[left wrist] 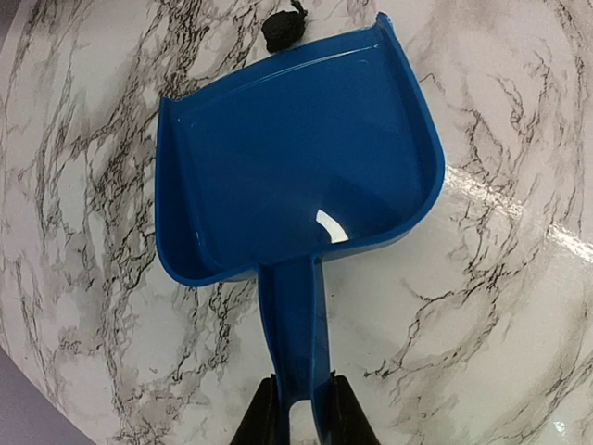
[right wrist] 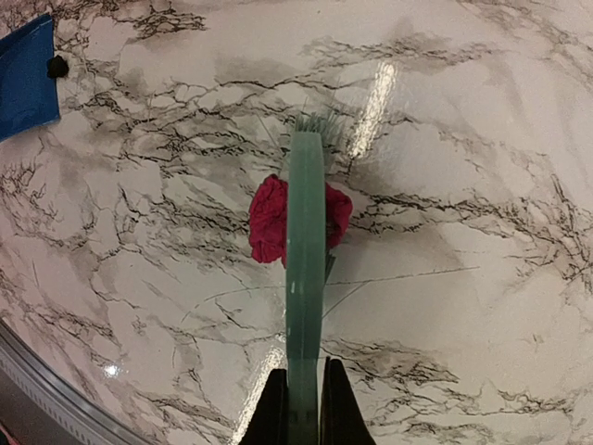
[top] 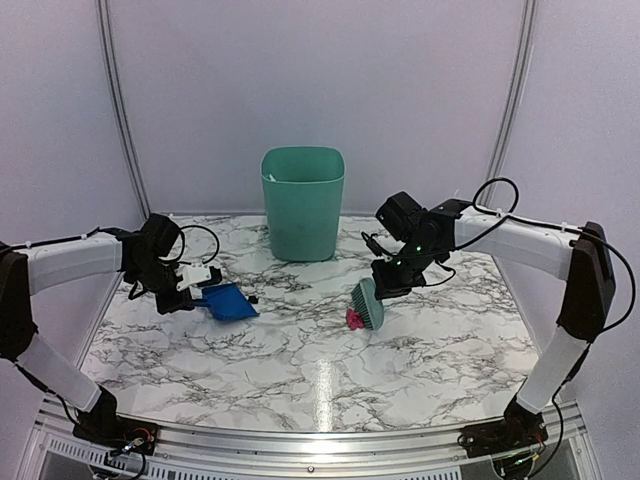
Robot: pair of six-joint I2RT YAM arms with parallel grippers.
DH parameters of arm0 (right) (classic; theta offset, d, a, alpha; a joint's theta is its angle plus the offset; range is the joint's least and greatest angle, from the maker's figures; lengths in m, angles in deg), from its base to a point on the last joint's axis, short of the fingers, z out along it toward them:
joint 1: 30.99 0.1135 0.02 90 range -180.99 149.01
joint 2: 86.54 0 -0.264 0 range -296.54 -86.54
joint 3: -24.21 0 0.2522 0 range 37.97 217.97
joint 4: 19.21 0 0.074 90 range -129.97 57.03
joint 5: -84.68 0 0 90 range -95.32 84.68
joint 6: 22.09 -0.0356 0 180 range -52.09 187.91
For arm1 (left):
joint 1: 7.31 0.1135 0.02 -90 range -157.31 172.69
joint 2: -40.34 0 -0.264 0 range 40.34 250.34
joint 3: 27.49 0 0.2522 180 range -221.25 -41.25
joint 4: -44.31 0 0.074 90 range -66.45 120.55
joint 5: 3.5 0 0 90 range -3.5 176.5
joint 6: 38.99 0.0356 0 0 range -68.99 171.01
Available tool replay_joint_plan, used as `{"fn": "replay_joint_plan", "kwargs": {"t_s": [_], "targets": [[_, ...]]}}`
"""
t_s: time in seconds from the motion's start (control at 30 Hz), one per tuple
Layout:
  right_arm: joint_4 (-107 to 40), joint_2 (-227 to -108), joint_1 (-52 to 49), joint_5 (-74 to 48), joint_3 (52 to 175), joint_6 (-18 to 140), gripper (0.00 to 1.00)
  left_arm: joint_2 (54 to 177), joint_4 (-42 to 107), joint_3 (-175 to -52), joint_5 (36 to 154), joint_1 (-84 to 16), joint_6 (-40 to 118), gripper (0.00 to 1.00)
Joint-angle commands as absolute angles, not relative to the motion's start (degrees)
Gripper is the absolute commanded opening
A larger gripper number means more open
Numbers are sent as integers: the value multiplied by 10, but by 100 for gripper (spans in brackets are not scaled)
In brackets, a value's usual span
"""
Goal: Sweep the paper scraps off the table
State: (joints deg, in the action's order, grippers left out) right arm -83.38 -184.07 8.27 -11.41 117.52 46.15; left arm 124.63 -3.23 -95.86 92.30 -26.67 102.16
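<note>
- Your table [top: 200, 350] is a glossy white marble-pattern top with dark grey veins. An overhead light reflects as a bright streak near its front middle.
- A metal rail [top: 300, 438] runs along the near edge, between the two arm bases.
- Pale lilac wall panels [top: 300, 80] close the space on three sides, with a thin grey pole [top: 119, 100] rising at each back corner.
- A teal waste bin [top: 303, 200] stands upright at the back of the table, roughly centred and apart from both arms.
- Your left gripper [left wrist: 298, 413] is pinched narrow on the handle of the blue dustpan [left wrist: 296, 158]. The pan sits low over the left part of the table, its open mouth facing the middle. You cannot tell from these views whether its lip touches the marble.
- A black scrap [left wrist: 283, 30] lies on the table just outside the pan's lip, near the middle of the mouth.
- Your right gripper [right wrist: 301, 403] is clamped tight on the handle of the green hand brush [right wrist: 304, 232]. The brush hangs right of centre with its bristles down at the surface.
- A magenta scrap [right wrist: 269, 218] lies on the marble against the brush head. In the right wrist view it shows on both sides of the brush's edge.
- These two are the paper scraps you can see, and they lie well apart with veined marble between them.
</note>
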Motion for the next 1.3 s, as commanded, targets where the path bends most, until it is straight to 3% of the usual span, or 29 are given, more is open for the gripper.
{"fn": "replay_joint_plan", "kwargs": {"t_s": [0.0,1.27], "targets": [[-838,-1839,85,-117,1181,483,0,1278,-48,-959,971,-266,1076,0],[-823,-1861,50,-147,1208,463,0,1361,-59,-1034,1027,-443,1101,0]]}}
